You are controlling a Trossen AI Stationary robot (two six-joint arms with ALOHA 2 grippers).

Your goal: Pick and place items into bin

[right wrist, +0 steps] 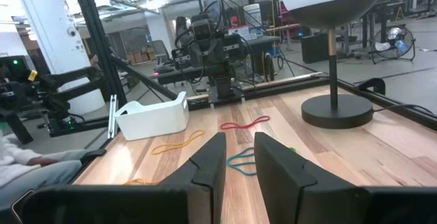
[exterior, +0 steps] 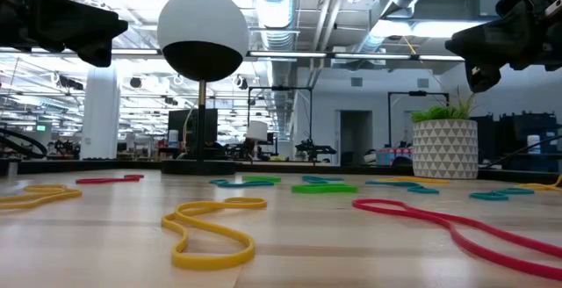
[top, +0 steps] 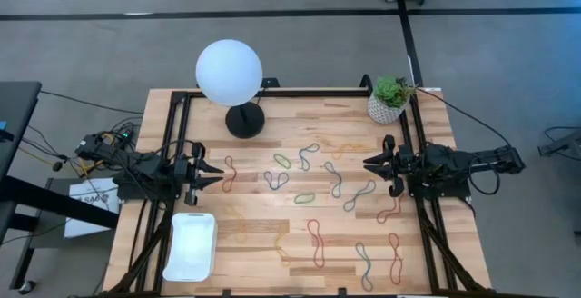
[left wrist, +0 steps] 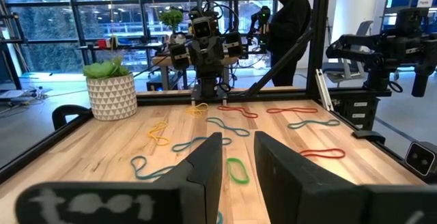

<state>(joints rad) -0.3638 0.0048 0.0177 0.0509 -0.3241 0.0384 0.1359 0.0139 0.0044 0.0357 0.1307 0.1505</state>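
Several thin rubber bands lie flat across the middle and right of the wooden table: a red one (top: 229, 174), a green one (top: 282, 162), a blue-grey one (top: 309, 155) and a long red one (top: 317, 242). In the low view, a yellow band (exterior: 211, 231) and a red band (exterior: 439, 222) lie nearest. The white bin (top: 191, 245) sits flat near the table's near left corner and also shows as the white bin (right wrist: 153, 117). My left gripper (top: 213, 173) hovers open at the left edge, above the table, pointing right. My right gripper (top: 370, 163) hovers open at the right edge, pointing left.
A white globe lamp (top: 229, 73) on a black round base stands at the far left part of the table. A potted plant (top: 388, 105) stands at the far right corner. A black frame runs along the table's edges. A person (left wrist: 287, 26) stands in the room beyond.
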